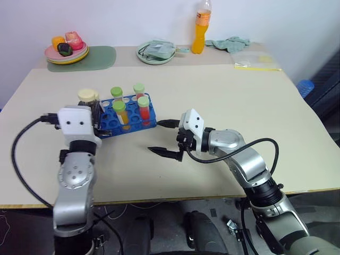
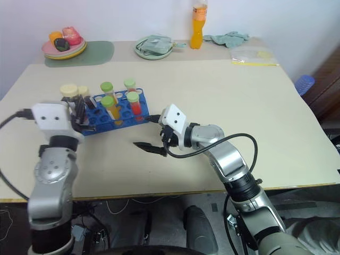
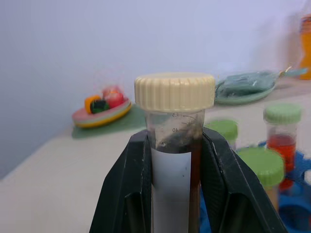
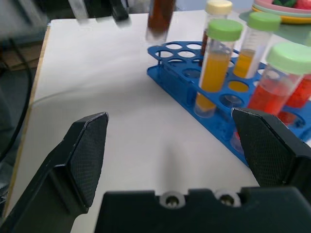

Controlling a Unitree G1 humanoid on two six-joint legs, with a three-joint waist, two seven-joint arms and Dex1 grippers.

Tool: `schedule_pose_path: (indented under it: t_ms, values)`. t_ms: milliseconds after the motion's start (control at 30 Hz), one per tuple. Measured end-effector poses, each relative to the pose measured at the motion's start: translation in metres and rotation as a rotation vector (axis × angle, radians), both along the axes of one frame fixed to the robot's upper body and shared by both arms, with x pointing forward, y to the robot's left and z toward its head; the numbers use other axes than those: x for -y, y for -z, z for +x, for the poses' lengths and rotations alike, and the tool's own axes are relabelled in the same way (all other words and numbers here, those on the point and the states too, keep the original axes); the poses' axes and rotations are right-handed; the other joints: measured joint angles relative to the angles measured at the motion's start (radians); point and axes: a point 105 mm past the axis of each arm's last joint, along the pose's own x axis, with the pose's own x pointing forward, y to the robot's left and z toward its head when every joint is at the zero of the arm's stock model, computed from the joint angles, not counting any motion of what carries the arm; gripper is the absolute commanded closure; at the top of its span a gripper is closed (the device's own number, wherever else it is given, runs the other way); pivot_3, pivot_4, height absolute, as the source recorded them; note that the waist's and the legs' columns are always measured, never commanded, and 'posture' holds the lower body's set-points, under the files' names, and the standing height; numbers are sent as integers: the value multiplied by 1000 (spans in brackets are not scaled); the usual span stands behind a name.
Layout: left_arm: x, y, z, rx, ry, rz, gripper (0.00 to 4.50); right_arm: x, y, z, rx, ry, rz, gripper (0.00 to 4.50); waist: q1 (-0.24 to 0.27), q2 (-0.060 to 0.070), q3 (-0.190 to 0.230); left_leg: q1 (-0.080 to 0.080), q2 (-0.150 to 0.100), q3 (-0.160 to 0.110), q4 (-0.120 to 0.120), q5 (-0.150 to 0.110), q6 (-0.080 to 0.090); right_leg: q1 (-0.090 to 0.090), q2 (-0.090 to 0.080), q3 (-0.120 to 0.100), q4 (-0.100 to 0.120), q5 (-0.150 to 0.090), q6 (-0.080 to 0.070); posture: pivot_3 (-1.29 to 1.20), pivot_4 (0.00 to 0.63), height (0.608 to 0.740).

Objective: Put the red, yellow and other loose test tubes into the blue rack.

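Beside the blue rack point(image 1: 130, 118) holding four green-capped tubes point(image 1: 120, 113), left claw point(image 3: 176, 194) clamps one cream-capped tube point(image 3: 175, 141); right claw point(image 1: 166, 138) gapes.

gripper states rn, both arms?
Left gripper: shut on the cream-capped tube of dark liquid, held beside the blue rack.
Right gripper: open, empty, beside the rack.
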Motion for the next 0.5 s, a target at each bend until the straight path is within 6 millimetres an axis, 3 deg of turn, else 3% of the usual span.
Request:
schedule_pose_path:
  t_ms: [500]
  values:
    - [-5, 17, 31, -40, -4, 43, 3720, 2, 2, -1, 2, 39, 10, 0, 5, 0, 0, 0, 0, 0, 0, 0, 0, 0, 0, 0, 0, 0, 0, 0, 150, 740]
